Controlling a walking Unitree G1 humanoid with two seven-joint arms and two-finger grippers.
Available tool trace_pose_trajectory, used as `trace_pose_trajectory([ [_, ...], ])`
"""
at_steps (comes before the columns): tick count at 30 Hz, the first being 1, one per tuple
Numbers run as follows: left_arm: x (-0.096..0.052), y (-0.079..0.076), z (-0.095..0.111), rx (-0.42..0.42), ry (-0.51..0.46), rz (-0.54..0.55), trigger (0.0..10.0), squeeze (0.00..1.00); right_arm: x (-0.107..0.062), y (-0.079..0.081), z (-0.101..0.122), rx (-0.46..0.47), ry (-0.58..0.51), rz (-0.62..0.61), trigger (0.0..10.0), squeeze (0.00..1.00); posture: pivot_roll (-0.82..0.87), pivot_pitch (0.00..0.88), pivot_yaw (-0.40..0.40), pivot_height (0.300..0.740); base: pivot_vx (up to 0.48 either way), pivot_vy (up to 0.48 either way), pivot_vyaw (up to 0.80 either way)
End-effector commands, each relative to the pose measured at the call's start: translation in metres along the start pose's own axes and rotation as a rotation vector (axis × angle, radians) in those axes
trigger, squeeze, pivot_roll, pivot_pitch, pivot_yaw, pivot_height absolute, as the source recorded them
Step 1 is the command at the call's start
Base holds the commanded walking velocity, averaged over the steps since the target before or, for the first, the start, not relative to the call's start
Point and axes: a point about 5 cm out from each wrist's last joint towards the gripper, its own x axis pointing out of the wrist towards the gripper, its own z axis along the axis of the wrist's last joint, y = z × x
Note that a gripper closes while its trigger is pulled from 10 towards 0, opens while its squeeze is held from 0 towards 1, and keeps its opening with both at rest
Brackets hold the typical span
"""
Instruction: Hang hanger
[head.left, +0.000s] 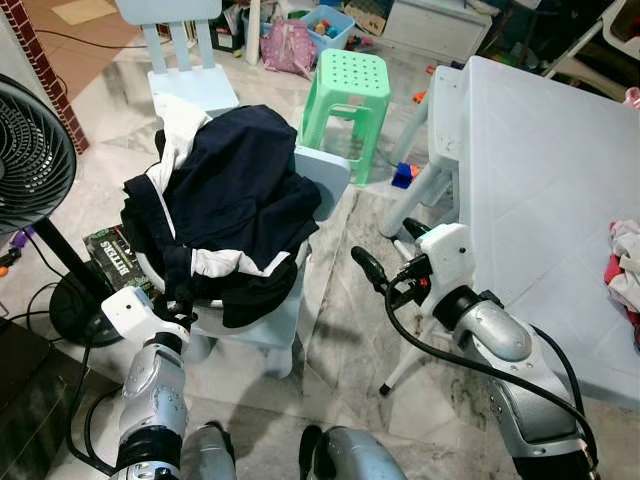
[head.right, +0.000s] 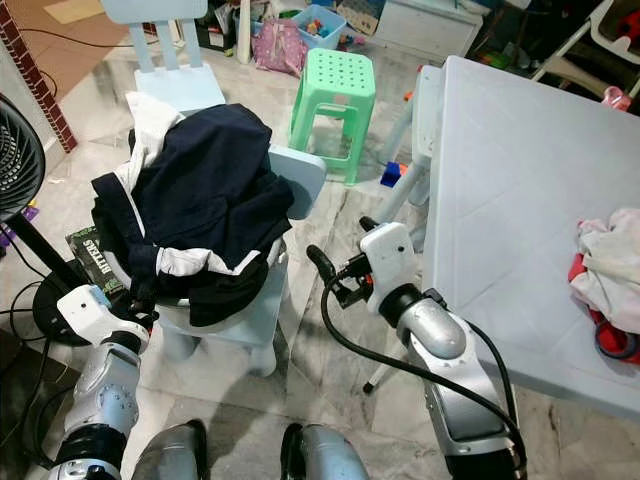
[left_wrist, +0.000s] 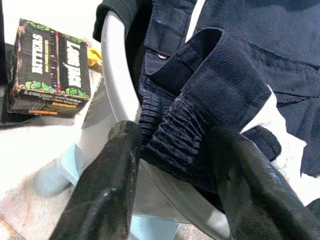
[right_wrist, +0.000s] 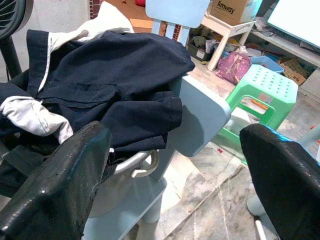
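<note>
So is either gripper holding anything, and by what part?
The left gripper straddles a ribbed cuff of the navy clothes, jaws not clearly closed. The right gripper is open, holding nothing.
</note>
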Motion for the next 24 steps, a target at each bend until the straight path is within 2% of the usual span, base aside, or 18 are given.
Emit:
trace_pose_trajectory([
  [1, -0.0027, -0.002, -0.0093, 0.01, 0.032, -0.011, 0.0, 0.0, -0.0038, -0.0055, 0.0005, -0.012, 0.003, -0.017, 10.0, 0.0, -0.07, 0.156, -0.181, 0.74, 0.0, 0.0, 0.0],
  [18, -0.0027, 0.0003, -0.0105, 0.011, 0.025, 0.002, 0.0, 0.0, -0.0002, -0.0044, 0.0002, -0.009, 0.0, -0.01, 10.0, 0.0, -0.06, 0.146, -0.185, 0.74, 0.0, 0.0, 0.0],
  [21, -0.0025, 0.0015, -0.0086, 0.028, 0.012, 0.011, 0.0, 0.0, 0.0008, -0.0047, -0.0001, -0.008, -0.001, -0.012, 10.0, 0.0, -0.06, 0.141, -0.183, 0.74, 0.0, 0.0, 0.0],
  [24, -0.0029, 0.0035, -0.0035, 0.081, -0.014, 0.016, 0.0, 0.0, 0.0025, -0.0041, -0.0007, -0.005, -0.004, -0.013, 10.0, 0.0, -0.05, 0.132, -0.178, 0.74, 0.0, 0.0, 0.0],
])
